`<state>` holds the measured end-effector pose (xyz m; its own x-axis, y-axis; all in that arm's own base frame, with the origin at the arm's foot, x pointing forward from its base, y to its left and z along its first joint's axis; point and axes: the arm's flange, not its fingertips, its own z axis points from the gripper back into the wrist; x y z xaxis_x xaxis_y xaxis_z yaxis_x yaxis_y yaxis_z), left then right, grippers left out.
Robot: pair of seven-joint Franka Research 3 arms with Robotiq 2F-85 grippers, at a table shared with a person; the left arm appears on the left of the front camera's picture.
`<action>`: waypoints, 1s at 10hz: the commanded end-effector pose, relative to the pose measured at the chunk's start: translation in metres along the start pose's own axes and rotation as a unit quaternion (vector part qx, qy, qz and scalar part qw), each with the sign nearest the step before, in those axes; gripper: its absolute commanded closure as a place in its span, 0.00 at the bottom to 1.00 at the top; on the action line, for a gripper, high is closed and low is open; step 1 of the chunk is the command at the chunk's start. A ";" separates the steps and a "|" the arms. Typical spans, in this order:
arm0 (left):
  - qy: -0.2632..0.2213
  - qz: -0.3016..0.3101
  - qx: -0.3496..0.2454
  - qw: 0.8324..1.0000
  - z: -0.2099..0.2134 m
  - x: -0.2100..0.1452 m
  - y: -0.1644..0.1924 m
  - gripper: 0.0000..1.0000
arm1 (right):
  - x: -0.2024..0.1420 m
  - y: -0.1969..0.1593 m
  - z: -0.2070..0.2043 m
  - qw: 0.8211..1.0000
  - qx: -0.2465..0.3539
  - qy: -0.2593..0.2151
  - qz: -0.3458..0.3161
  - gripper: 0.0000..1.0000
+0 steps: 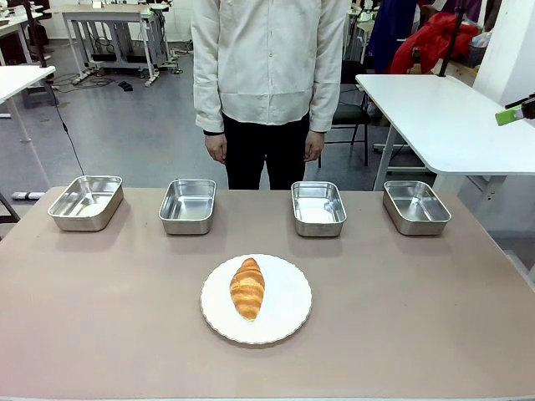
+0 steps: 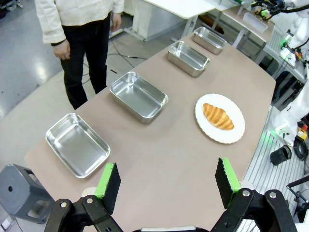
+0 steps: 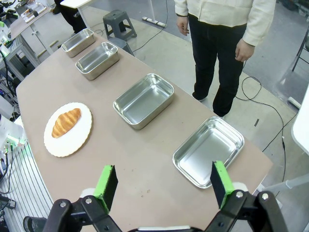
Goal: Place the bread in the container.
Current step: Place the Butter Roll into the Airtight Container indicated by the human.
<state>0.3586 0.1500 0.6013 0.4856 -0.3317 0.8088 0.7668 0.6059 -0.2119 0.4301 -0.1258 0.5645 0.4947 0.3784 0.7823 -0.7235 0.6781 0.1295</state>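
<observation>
Golden-brown bread [image 1: 247, 288], crust striped in ridges, on a white scalloped plate [image 1: 288, 301] — four shiny silver pans [image 1: 185, 226] on a dull pinkish-brown table [image 1: 418, 317]; my pads [image 2: 107, 181] are bright green.

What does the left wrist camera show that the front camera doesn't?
Left wrist: the left claw, open, above the table's end. Front: a red cloth behind the person. Both: the croissant on the white plate, four steel pans in a row, the person standing at the far side.

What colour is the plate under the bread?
The plate is white; the front view shows it best.
</observation>
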 end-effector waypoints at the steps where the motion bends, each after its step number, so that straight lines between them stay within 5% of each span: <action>1: -0.005 -0.007 -0.004 1.000 0.001 0.001 -0.002 0.00 | 0.001 0.000 -0.001 1.000 0.003 -0.009 0.003 0.00; 10: -0.005 -0.007 -0.004 1.000 0.001 0.001 -0.002 0.00 | 0.001 0.000 -0.001 1.000 0.003 -0.009 0.003 0.00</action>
<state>0.3586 0.1500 0.6013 0.4856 -0.3317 0.8088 0.7668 0.6059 -0.2119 0.4301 -0.1258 0.5645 0.4947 0.3784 0.7823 -0.7235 0.6781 0.1295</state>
